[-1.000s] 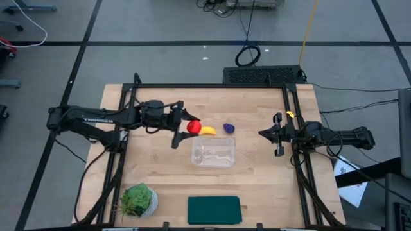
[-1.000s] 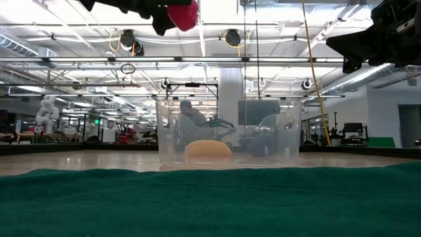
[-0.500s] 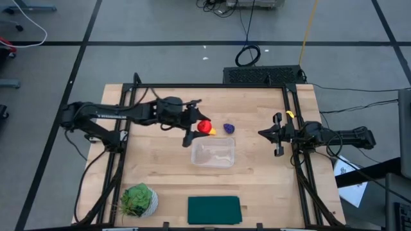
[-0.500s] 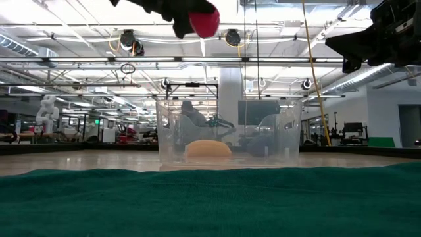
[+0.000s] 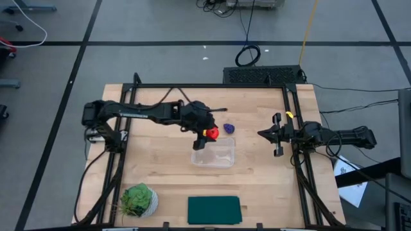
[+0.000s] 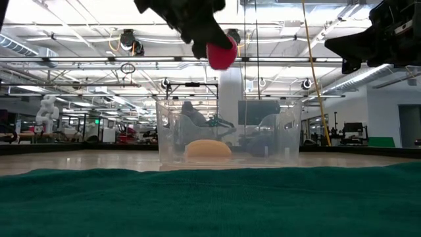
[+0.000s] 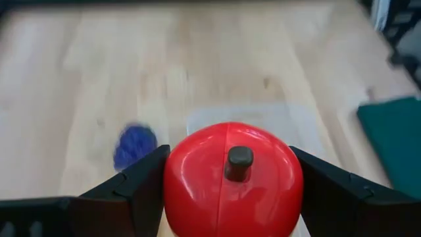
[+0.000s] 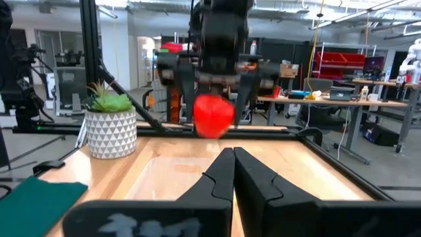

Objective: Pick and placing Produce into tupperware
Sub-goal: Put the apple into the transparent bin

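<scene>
At the table's near left corner stands a leafy green plant [image 5: 137, 199] in a white pot, with a dark green cloth [image 5: 214, 209] to its right along the near edge. The left gripper [image 5: 209, 133] hangs above the far left rim of the clear tupperware [image 5: 214, 153], its fingers clamped on the red round fruit [image 5: 211, 133]. In the low view the banana [image 6: 208, 149] shows through the tupperware's walls. The purple grape cluster [image 5: 228, 128] lies on the wood just beyond the container. The right gripper [image 5: 270, 135] waits by the right edge, fingers pressed together, holding nothing.
</scene>
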